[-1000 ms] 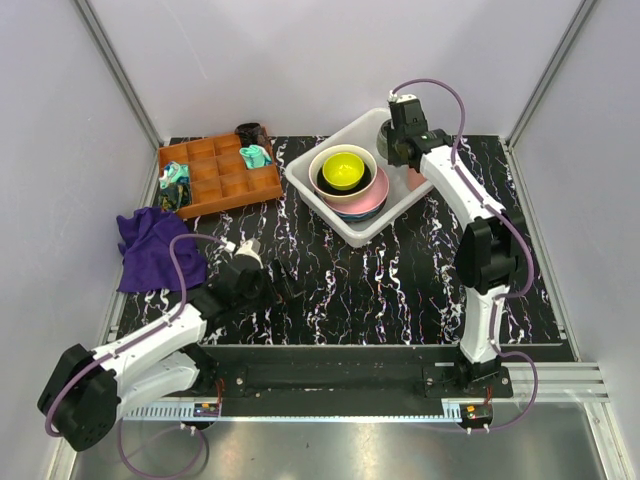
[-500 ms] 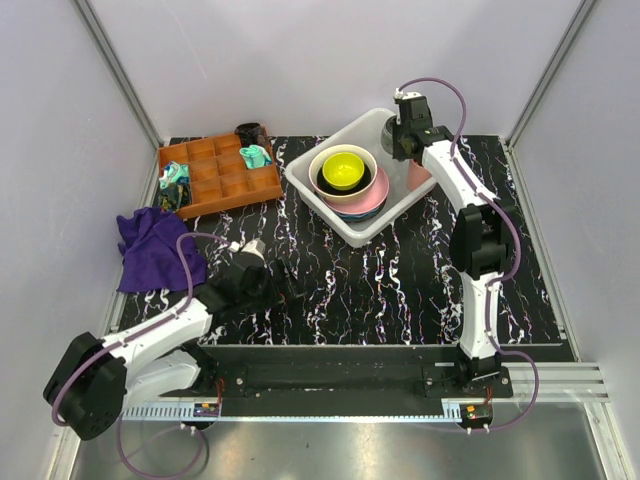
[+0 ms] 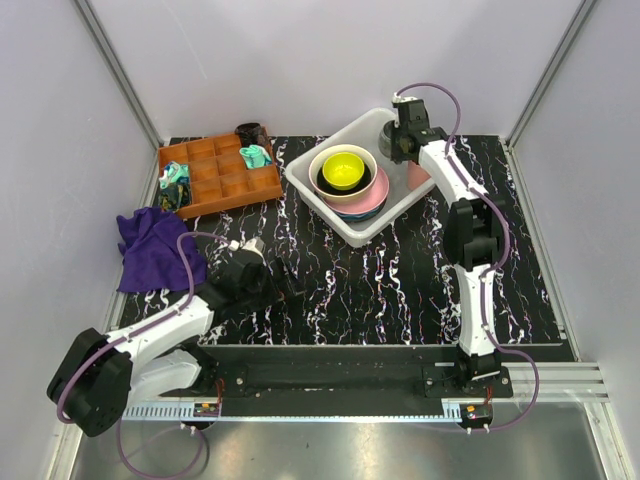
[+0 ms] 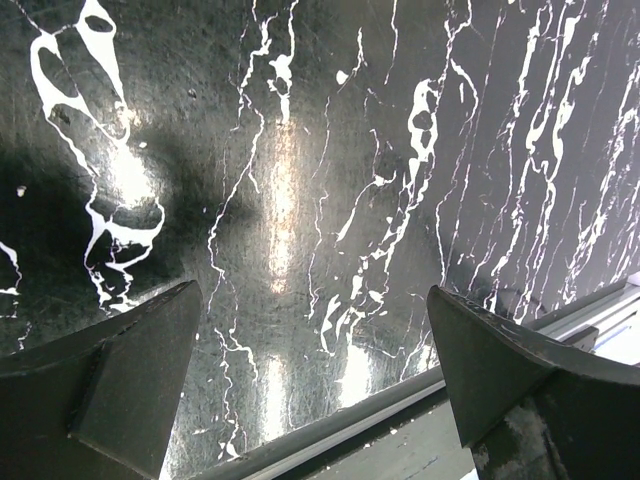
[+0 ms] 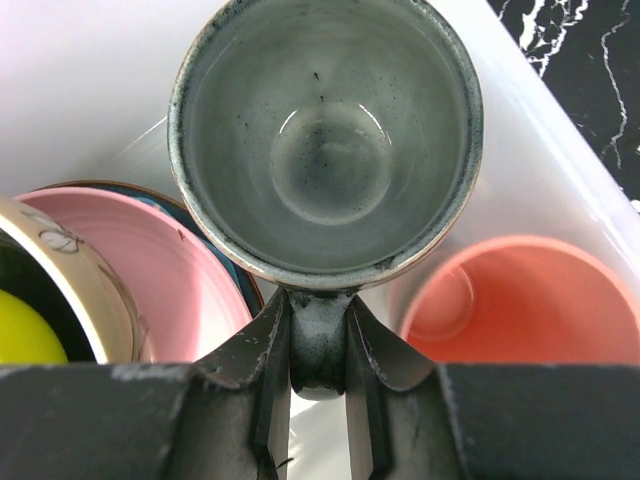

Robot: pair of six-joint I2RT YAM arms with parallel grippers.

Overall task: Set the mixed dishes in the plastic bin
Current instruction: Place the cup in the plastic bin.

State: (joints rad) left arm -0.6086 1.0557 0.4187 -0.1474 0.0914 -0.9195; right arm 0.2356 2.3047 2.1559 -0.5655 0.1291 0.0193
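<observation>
- Right wrist view: the right gripper (image 5: 318, 345) is clamped on the handle of the grey mug (image 5: 325, 130), one finger pressed to each side of it. The mug is upright with its mouth toward the camera, and it is empty. It sits within the walls of the plastic bin (image 5: 80, 100). Whether its base touches the bin floor cannot be told.
- Same view: the pink cup (image 5: 520, 300) stands upright in the bin just beside the mug, on the right. On the left lies the pink plate (image 5: 190, 270), with a dark blue rim showing under its edge. The cream bowl (image 5: 70, 280) rests on that stack and holds the small yellow bowl (image 5: 25, 340). A strip of the black marbled table (image 5: 590, 60) shows beyond the bin wall.
- Left wrist view: the left gripper (image 4: 310, 380) has its fingers spread wide, with nothing between them. Below it lies bare marbled table and, at the near edge, a metal rail (image 4: 400, 400).
- Top external view: the right arm reaches to the far right corner of the bin, which sits at the back of the table. The stacked dishes fill the bin's middle. The left gripper is low over the table's near left part, well apart from the bin. The brown wooden compartment tray (image 3: 220, 175) lies at the far left, and the purple cloth (image 3: 150, 250) lies in front of it.
</observation>
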